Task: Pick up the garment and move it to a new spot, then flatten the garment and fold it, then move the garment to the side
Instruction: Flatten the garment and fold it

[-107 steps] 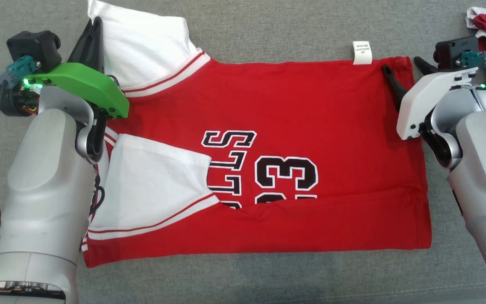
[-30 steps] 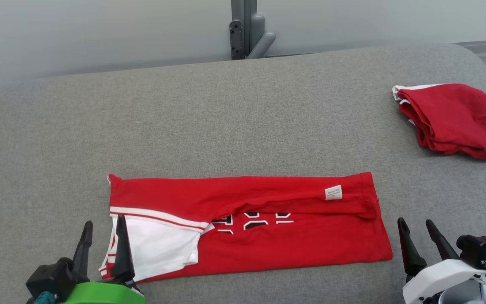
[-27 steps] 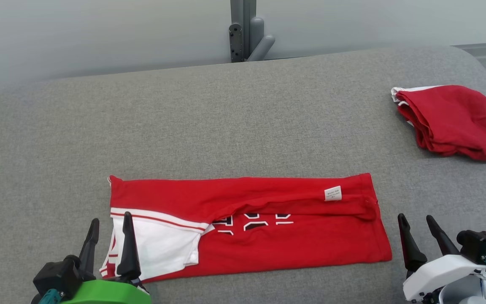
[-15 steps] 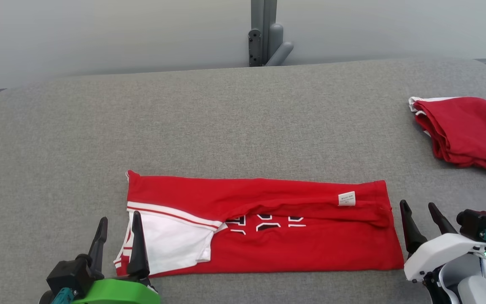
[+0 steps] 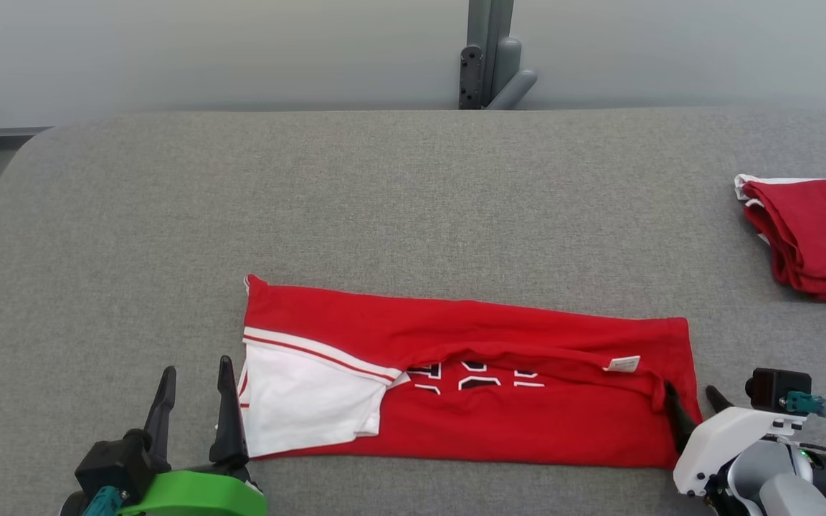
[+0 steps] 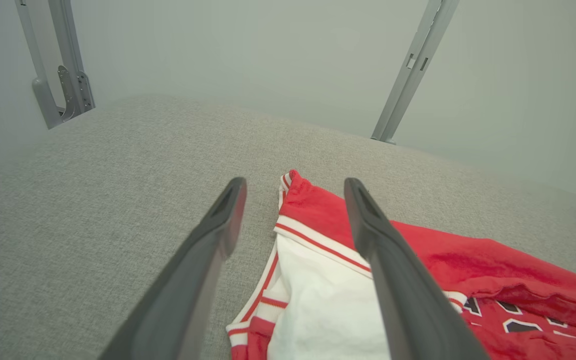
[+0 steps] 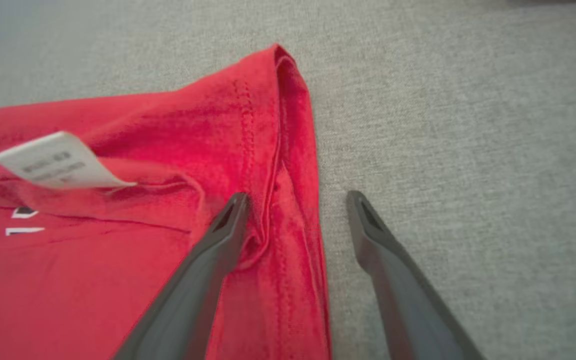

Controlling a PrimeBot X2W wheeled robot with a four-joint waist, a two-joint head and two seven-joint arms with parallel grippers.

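Observation:
The garment point(image 5: 499, 387) is a red jersey with white sleeves and black numerals, folded into a long strip on the grey cushion. Its white sleeve point(image 5: 305, 401) lies at the left end, a white tag point(image 5: 622, 364) near the right end. My left gripper point(image 5: 196, 369) stands open just left of the sleeve; in the left wrist view the gripper point(image 6: 293, 185) has its jaws astride the garment's point(image 6: 448, 270) left corner. My right gripper point(image 5: 692, 390) is open at the right end; in the right wrist view the gripper point(image 7: 295, 197) straddles the hem point(image 7: 293, 165), one finger over the cloth.
A second red garment point(image 5: 814, 236) lies bunched at the far right of the grey cushion point(image 5: 384, 201). A grey metal post point(image 5: 488, 54) rises behind the back edge. Bare cushion stretches beyond and to the left of the strip.
The head camera has swung left, shifting the whole picture right. My right gripper has come in over the garment's right hem. The left gripper stays beside the sleeve.

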